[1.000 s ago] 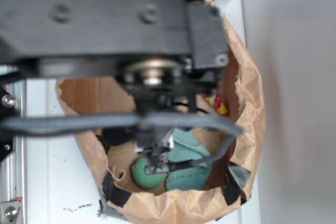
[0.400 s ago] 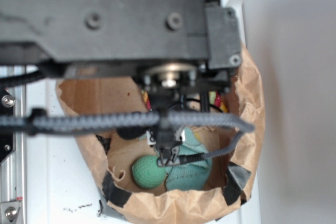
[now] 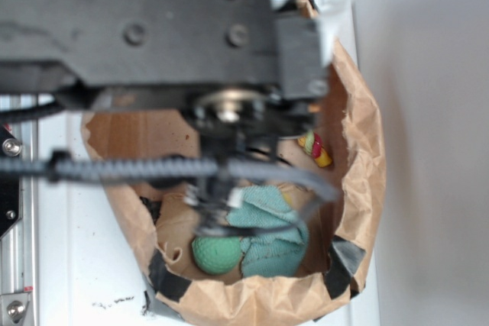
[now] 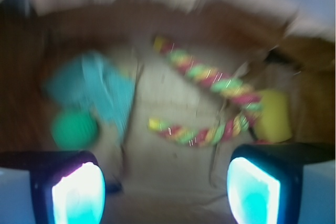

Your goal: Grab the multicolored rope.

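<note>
- The black robot arm point(image 3: 153, 28) is filling the top of the exterior view and hiding much of what lies under it.
- A brown paper bag point(image 3: 359, 181), torn at the rim and patched with dark tape, is sitting open on a white surface point(image 3: 69, 265); everything else is lying on its floor.
- The multicolored rope point(image 4: 210, 103) is lying bent in a V, its red, yellow and pale green strands running from a yellow tip near the back of the bag, down to a bend at the right, then back left to a second yellow tip. In the exterior view only a short end point(image 3: 315, 148) is showing beside the arm.
- The gripper point(image 4: 168, 192) is hovering above the bag floor with its two fingers standing wide apart and nothing between them; the rope is lying ahead of it, clear of both fingers, its lower leg nearest and its bend closer to the right finger point(image 4: 260, 187).
- A teal cloth point(image 4: 100, 90) is lying crumpled to the left of the rope.
- A yellow block point(image 4: 275, 116) is sitting just beside the rope's bend.
- A green ball point(image 4: 73, 129) is resting against the cloth.
</note>
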`<action>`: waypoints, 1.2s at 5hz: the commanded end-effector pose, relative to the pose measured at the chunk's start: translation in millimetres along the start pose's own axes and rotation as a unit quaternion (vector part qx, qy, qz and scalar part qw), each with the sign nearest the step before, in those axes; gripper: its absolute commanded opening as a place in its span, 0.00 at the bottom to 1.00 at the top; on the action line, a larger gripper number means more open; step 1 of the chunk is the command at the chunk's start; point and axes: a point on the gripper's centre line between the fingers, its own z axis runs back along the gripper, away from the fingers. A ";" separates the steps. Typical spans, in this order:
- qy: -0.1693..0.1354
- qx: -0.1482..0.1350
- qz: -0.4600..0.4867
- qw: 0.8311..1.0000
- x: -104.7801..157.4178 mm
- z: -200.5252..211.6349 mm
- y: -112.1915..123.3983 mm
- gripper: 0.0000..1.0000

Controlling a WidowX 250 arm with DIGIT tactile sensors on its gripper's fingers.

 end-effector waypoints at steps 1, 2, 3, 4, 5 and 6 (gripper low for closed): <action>-0.060 0.033 -0.131 0.989 8.3 -13.2 29.3 1.00; -0.078 0.037 -0.190 0.978 23.2 -23.0 28.3 1.00; -0.087 0.043 -0.201 0.975 37.2 -27.3 25.2 1.00; -0.101 0.042 -0.228 0.968 47.7 -38.9 20.9 1.00; -0.104 0.048 -0.248 0.962 56.1 -47.8 22.2 1.00; -0.095 0.061 -0.254 0.961 64.8 -56.6 36.0 1.00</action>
